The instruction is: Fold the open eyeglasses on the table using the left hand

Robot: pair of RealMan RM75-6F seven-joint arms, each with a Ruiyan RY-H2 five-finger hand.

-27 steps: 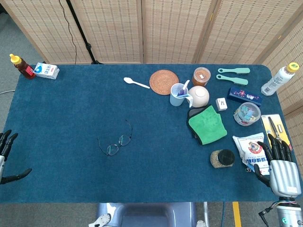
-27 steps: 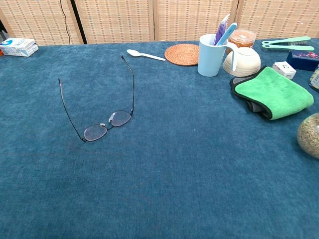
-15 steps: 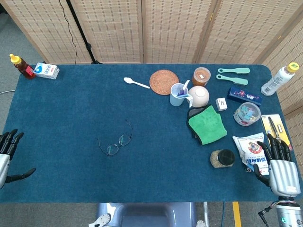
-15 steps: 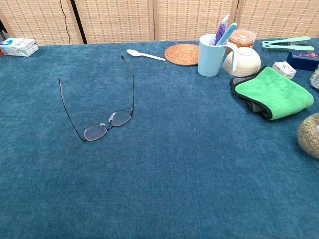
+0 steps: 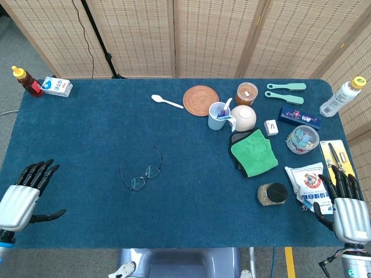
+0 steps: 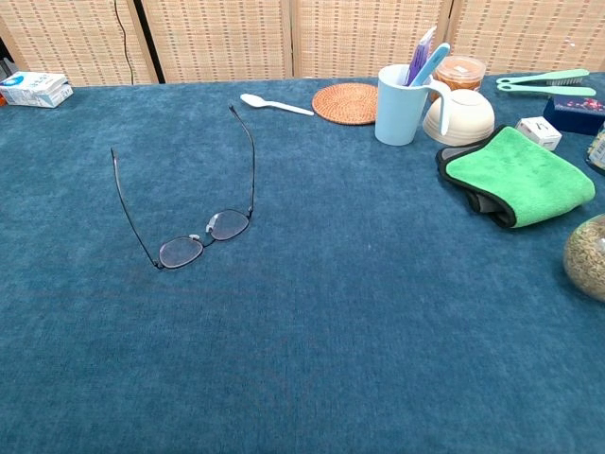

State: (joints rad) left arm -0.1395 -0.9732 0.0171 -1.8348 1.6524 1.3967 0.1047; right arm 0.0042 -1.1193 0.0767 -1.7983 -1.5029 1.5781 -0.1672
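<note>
Open eyeglasses (image 5: 142, 172) lie on the desk (image 5: 87, 133), temples unfolded; left hand (image 5: 23, 197) and right hand (image 5: 346, 205), fingers spread, hold nothing at opposite near corners.

Eyeglasses (image 5: 141, 174) lie on the table (image 5: 87, 133) left of centre, temples open and pointing to the far edge; left hand (image 5: 22, 196) at the near-left corner, well apart from them, right hand (image 5: 349, 209) at the near-right corner. Spoon (image 5: 166, 101) and round mat (image 5: 200, 99) sit behind the eyeglasses, cup (image 5: 219, 116) and bowl (image 5: 243, 117) right of the mat, folded cloth (image 5: 253, 152) in front of the bowl. Carton (image 5: 56, 86) and sauce bottle (image 5: 25, 81) occupy the far-left corner.
</note>
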